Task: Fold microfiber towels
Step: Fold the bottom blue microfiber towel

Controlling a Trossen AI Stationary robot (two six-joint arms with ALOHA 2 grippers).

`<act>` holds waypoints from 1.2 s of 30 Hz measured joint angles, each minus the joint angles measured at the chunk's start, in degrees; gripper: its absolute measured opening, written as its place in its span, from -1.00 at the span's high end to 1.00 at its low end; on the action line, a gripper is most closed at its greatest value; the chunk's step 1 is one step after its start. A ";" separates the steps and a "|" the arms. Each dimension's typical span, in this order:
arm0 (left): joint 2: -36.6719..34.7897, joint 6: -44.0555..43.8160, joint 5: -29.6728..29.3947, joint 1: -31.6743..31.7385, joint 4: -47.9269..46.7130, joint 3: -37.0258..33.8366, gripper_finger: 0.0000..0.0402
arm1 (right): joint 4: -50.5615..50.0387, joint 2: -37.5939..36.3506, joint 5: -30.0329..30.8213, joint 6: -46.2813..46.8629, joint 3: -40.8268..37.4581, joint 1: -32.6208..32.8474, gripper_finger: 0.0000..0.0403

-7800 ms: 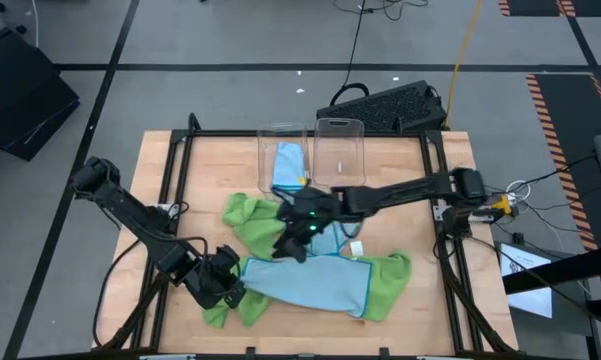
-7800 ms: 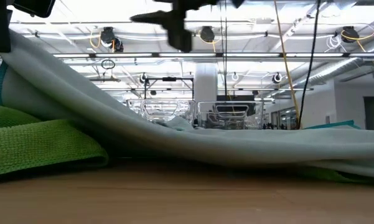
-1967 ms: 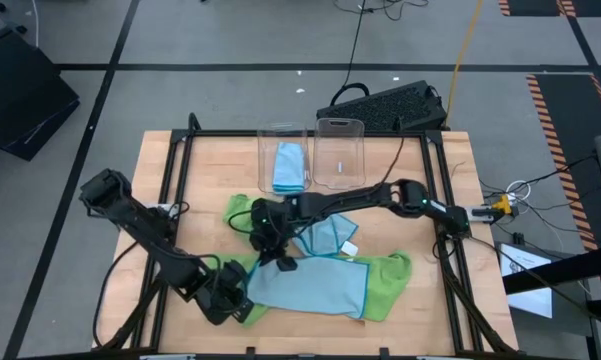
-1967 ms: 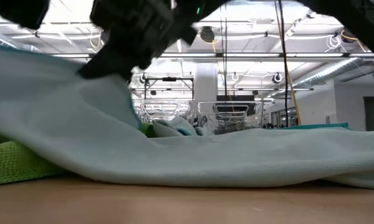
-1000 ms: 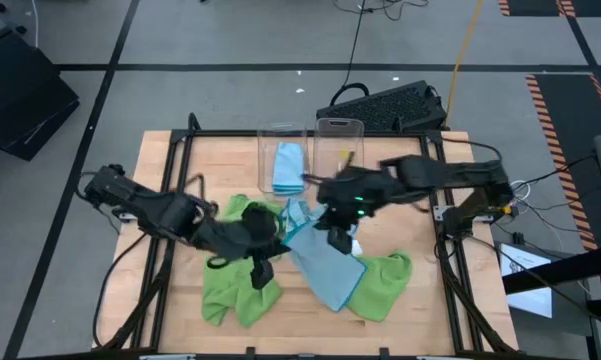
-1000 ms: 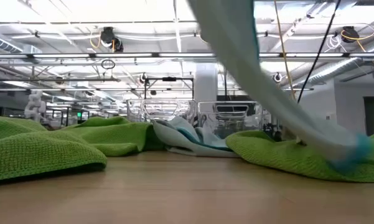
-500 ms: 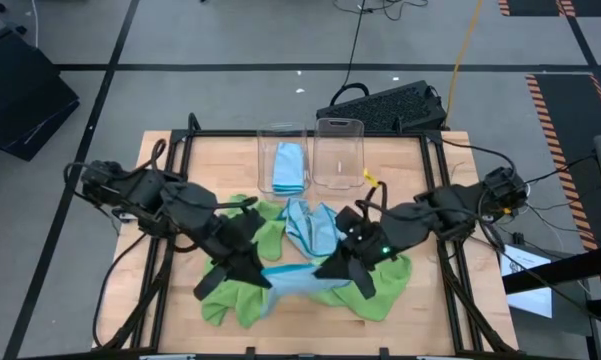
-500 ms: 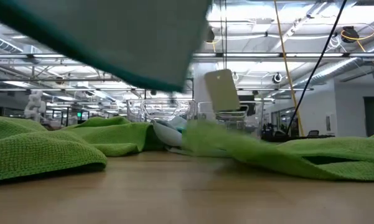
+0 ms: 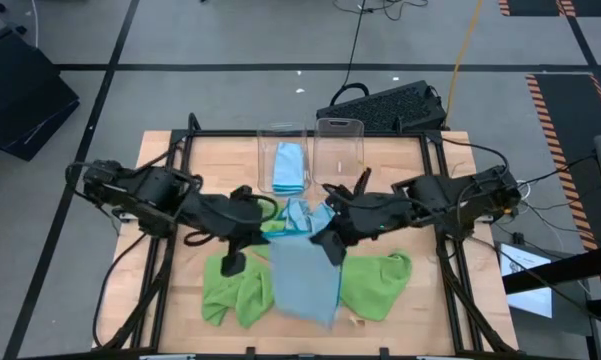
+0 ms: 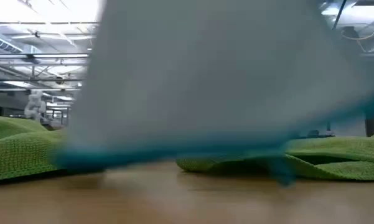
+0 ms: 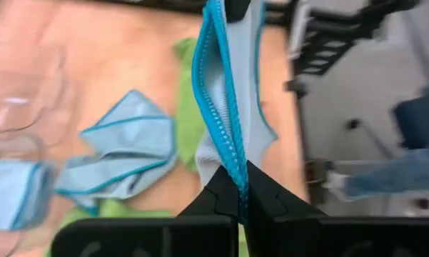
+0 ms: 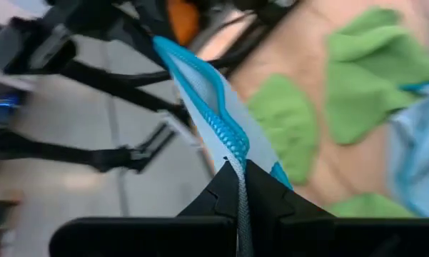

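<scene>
Now, step in hand: spreading one light blue towel [image 9: 305, 280] for folding; no fold made yet, I judge.
Left pincer [image 9: 263, 232]: clamped shut on one upper corner of the towel.
Right pincer [image 9: 325, 236]: pinched tight on the other upper corner.
Towel: hangs between both pincers over mid-counter [image 9: 180, 300], its lower edge reaching the green towels [image 9: 235, 290].
Next move: likely lay it flat partly over the green towels, keeping both corners level and taut.
</scene>
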 joint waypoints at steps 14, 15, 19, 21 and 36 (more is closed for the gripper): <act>-0.02 0.54 -14.91 6.01 1.99 -18.23 0.99 | 6.10 0.11 0.47 -10.27 -19.20 -10.11 0.98; -0.02 1.17 -15.78 6.56 3.07 -19.36 0.98 | 7.22 0.11 0.47 -10.79 -20.72 -10.83 0.98; -0.02 4.09 -16.14 9.29 10.14 -24.99 0.99 | 10.59 0.04 0.16 -11.91 -26.17 -13.46 0.98; -0.02 4.51 -15.92 10.56 13.63 -28.27 0.99 | 11.91 0.04 0.25 -11.94 -28.73 -14.36 0.98; -0.02 4.46 -13.64 16.07 24.72 -35.07 0.98 | 16.17 -3.15 -2.35 -25.28 -35.53 -24.28 0.98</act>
